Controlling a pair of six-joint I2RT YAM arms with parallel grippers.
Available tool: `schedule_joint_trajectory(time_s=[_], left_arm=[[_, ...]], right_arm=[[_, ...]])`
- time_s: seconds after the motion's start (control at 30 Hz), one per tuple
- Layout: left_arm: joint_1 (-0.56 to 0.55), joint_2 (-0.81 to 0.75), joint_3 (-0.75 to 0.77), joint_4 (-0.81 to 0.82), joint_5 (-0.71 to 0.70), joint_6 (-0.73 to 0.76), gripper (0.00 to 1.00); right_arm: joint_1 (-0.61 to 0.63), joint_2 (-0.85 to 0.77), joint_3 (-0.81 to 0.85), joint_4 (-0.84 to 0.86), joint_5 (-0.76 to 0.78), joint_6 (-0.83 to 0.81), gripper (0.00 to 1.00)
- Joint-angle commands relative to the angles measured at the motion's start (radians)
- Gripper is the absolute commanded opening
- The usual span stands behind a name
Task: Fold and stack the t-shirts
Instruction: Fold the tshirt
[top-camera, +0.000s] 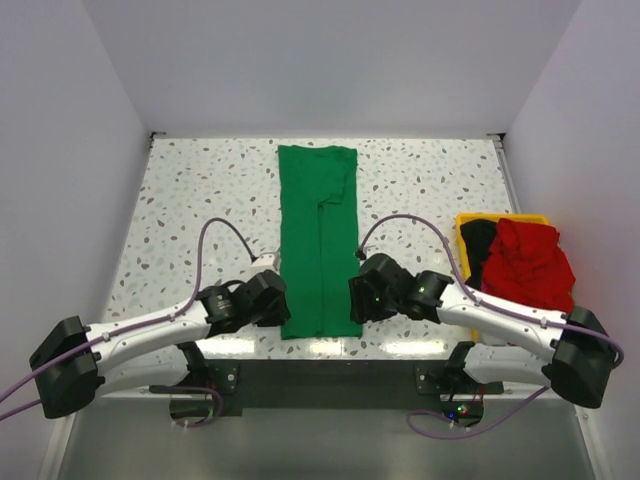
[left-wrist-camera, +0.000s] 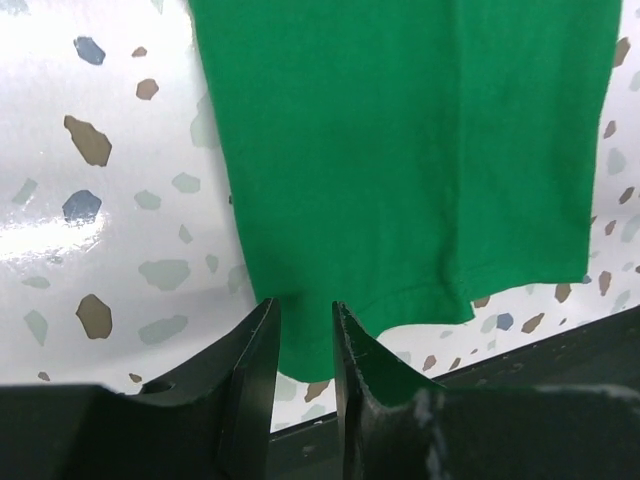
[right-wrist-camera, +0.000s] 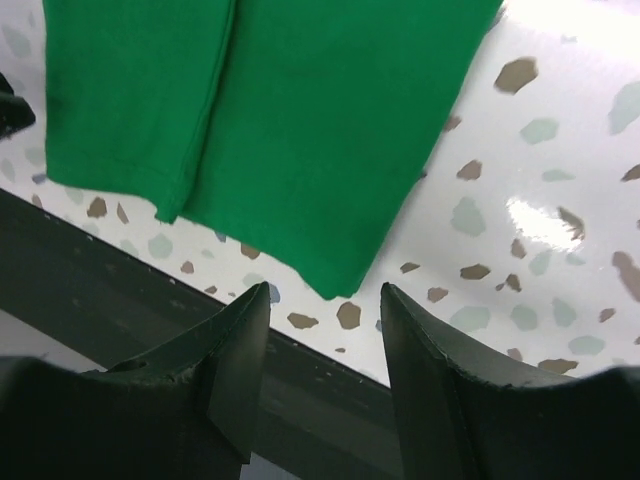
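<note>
The left gripper (left-wrist-camera: 305, 308) hangs over the green shirt's (top-camera: 318, 240) near left corner, its jaws slightly apart with cloth showing in the gap. The right gripper (right-wrist-camera: 324, 292) gapes empty just short of the near right corner. The shirt lies mid-table (top-camera: 200, 200) as a long strip, sides folded in. Crosswise folding looks left to do. The red shirt (top-camera: 525, 262) and black shirt (top-camera: 478, 245) wait crumpled in the bin (top-camera: 465, 217).

White arm links (top-camera: 150, 330), black joint housings (top-camera: 65, 365), looping purple cables (top-camera: 215, 232), black wedge-shaped claw fingers (left-wrist-camera: 255, 380)
</note>
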Motion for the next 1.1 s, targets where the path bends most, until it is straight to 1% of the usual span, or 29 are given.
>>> schedule_joint_trajectory(time_s=[0.0,0.07,0.2,0.73,0.8,0.83,0.9,0.93,1.03,1.07], left_arm=[[0.004,0.004,-0.022,0.009,0.025,-0.023,0.33],[0.003,0.007,-0.03,0.011,0.024,-0.021,0.34],[0.004,0.016,-0.043,0.035,0.036,-0.004,0.37],[-0.003,0.053,-0.094,0.1,0.089,0.014,0.38],[-0.003,0.058,-0.1,0.104,0.093,0.014,0.38],[-0.003,0.058,-0.105,0.107,0.099,0.013,0.37],[-0.006,0.056,-0.111,0.11,0.099,0.008,0.34],[-0.007,0.055,-0.115,0.11,0.1,0.006,0.32],[-0.007,0.044,-0.12,0.109,0.102,0.0,0.26],[-0.005,0.041,-0.12,0.107,0.102,0.002,0.24]], right_arm=[[0.064,0.013,-0.026,0.056,0.024,0.076,0.52],[0.105,0.033,-0.023,0.062,0.044,0.09,0.52],[0.147,0.079,-0.023,0.066,0.073,0.113,0.52],[0.168,0.149,-0.076,0.136,0.108,0.16,0.51],[0.168,0.151,-0.084,0.142,0.11,0.169,0.48],[0.168,0.149,-0.086,0.142,0.11,0.172,0.44],[0.168,0.145,-0.093,0.141,0.114,0.179,0.39],[0.168,0.14,-0.095,0.138,0.117,0.182,0.32],[0.168,0.125,-0.101,0.125,0.128,0.186,0.24],[0.168,0.122,-0.103,0.119,0.13,0.186,0.17]])
